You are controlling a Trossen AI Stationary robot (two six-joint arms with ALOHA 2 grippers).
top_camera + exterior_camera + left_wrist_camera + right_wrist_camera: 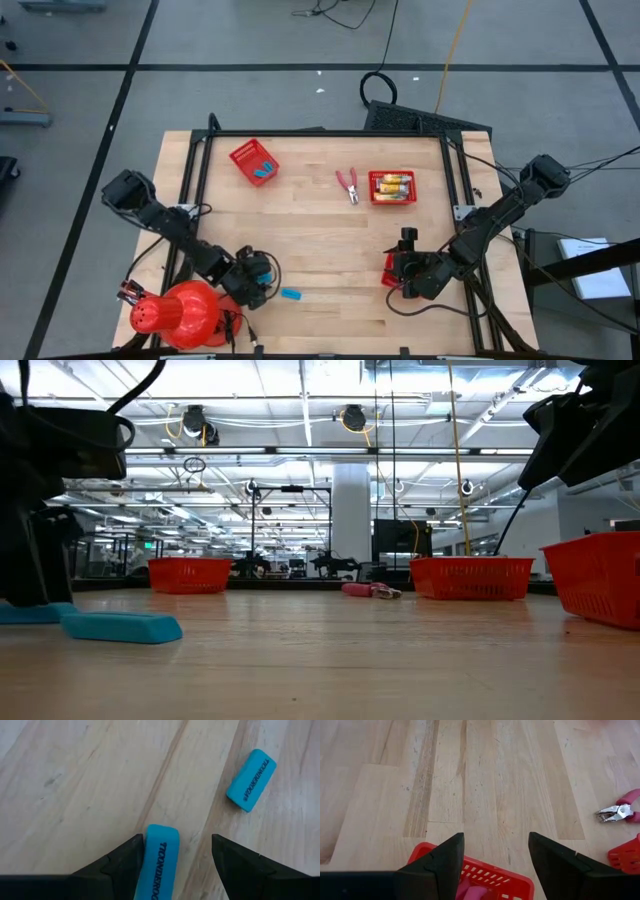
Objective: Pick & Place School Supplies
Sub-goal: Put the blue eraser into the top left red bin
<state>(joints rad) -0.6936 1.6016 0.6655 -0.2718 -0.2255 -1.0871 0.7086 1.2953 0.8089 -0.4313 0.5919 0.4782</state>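
My left gripper (177,837) (262,272) is open and points steeply down at the table's near left. A light-blue eraser (159,862) (35,613) lies flat between its fingers, close beside one of them. A second eraser (251,780) (291,295) lies flat a little to the right. My right gripper (496,835) (395,268) is open and hangs over a red mesh basket (485,872) at the near right; something pink-red (470,892) shows in the basket. Red-handled pliers (348,183) (620,811) lie on the far middle of the table. My left gripper stands astride the eraser, coming from above with its fingers on either side of the long sides. One finger (127,857) is right against the eraser's long side (149,855). I cannot tell whether it touches. The eraser lies flat on the table.
A red basket (253,160) with blue erasers stands at the far left. Another basket (392,187) with yellow packets is at the far right, next to the pliers. A red perforated dome (180,315) sits at the near left corner. Bare wood lies in the table's middle.
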